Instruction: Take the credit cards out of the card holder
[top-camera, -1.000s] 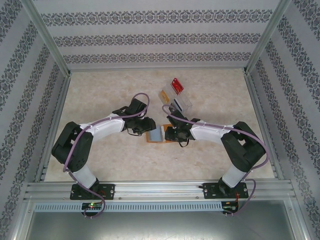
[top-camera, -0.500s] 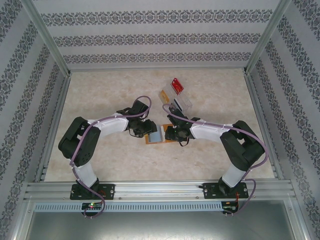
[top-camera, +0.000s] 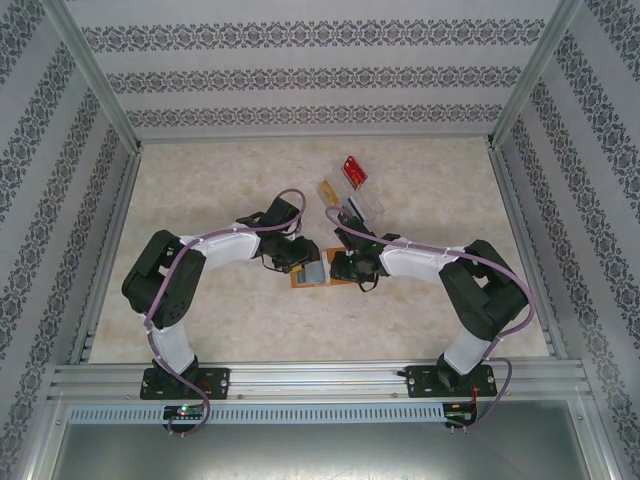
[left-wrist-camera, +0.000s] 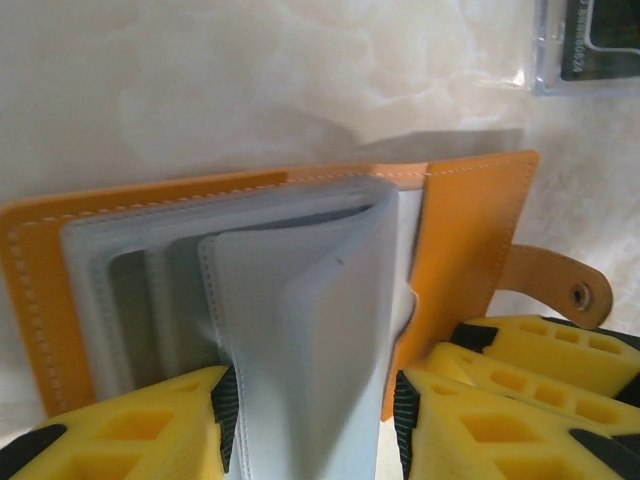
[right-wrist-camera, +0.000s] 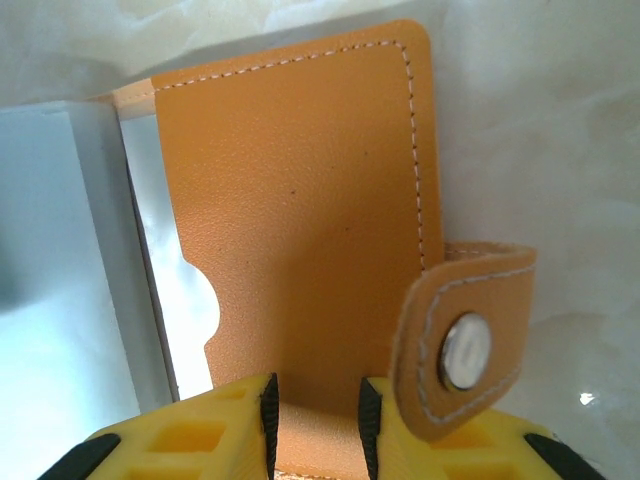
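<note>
the card holder (top-camera: 312, 275) is lying open on the marbled table (top-camera: 220, 200), near the middle, between the two arms. the left gripper (top-camera: 298, 257) is reaching down onto it from the left. in the left wrist view its yellow fingers (left-wrist-camera: 130, 440) are standing partway apart with the grey see-through pocket pages (left-wrist-camera: 300, 330) rising upright between them. the bundle is filling the gap but the pads are not closed on it, so the gripper is not yet holding the pages. the right gripper (top-camera: 338, 268) is meeting the holder from the right. its jaws are standing partly open over the near part of the orange cover flap (right-wrist-camera: 300, 200), which is lying flat on the table. the little side tab (right-wrist-camera: 465, 340) with its metal snap (right-wrist-camera: 467, 350) is curling up just beside the right-hand finger. the pockets are too cloudy to tell what they are holding. farther back, a clear tray (top-camera: 362, 205) is sitting apart from the holder with a dark card (left-wrist-camera: 590, 40) inside it, and a red card (top-camera: 353, 172) is lying just beyond the tray.
</note>
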